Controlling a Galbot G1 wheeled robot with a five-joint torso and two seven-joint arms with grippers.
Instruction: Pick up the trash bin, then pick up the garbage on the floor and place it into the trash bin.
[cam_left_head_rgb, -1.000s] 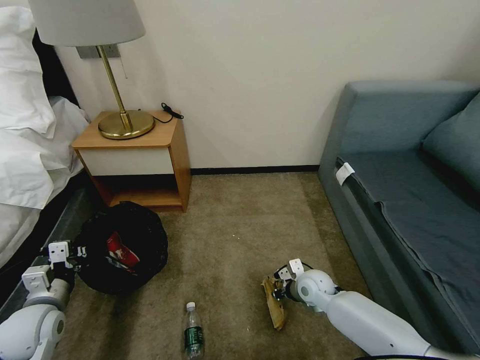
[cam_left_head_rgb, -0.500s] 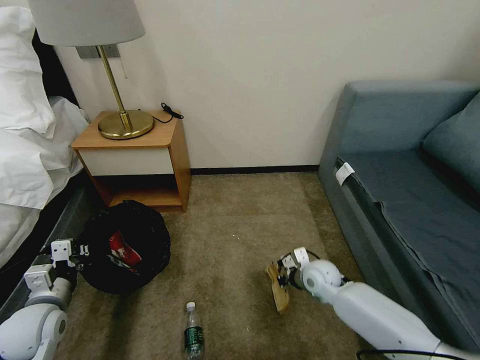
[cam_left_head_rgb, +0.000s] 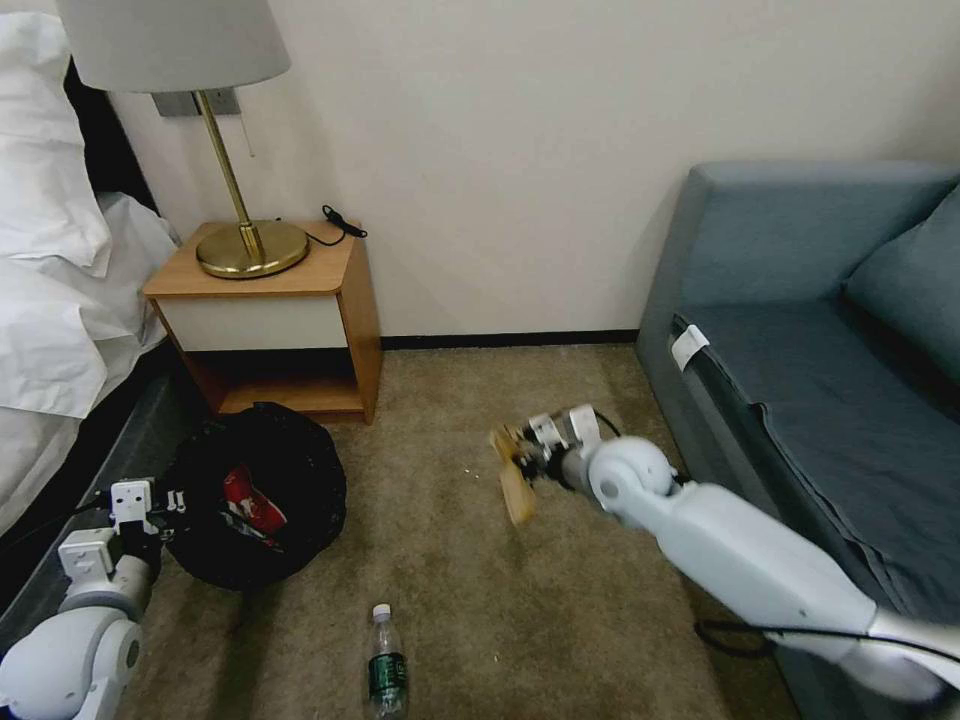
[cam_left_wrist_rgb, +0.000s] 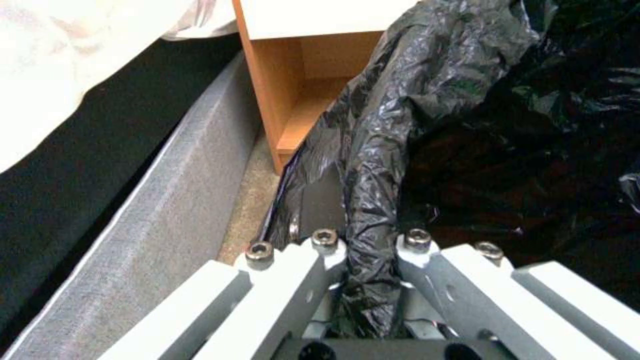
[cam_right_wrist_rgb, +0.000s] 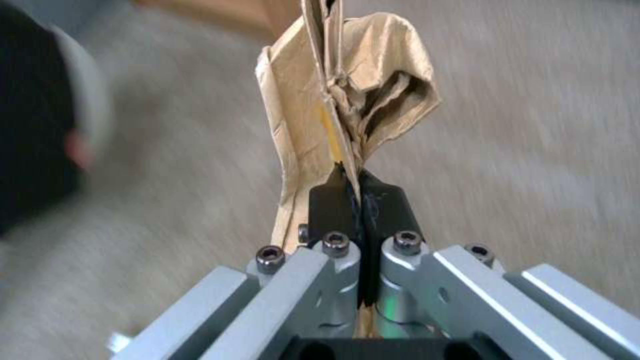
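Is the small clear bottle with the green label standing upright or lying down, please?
Lying down. In the head view the small clear bottle with the green label rests on its side on the beige carpet, white cap toward the wall.

The right gripper (cam_right_wrist_rgb: 352, 192) pinches the crumpled brown paper bag (cam_right_wrist_rgb: 347, 95) between its dark fingers (cam_right_wrist_rgb: 327, 200), which are pressed together on a fold. The bag hangs above blurred beige carpet (cam_right_wrist_rgb: 533, 130). The trash bin (cam_right_wrist_rgb: 33, 130), dark inside, sits at the edge.

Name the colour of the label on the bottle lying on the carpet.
Green, on the clear bottle with its white cap; the head view shows it best.
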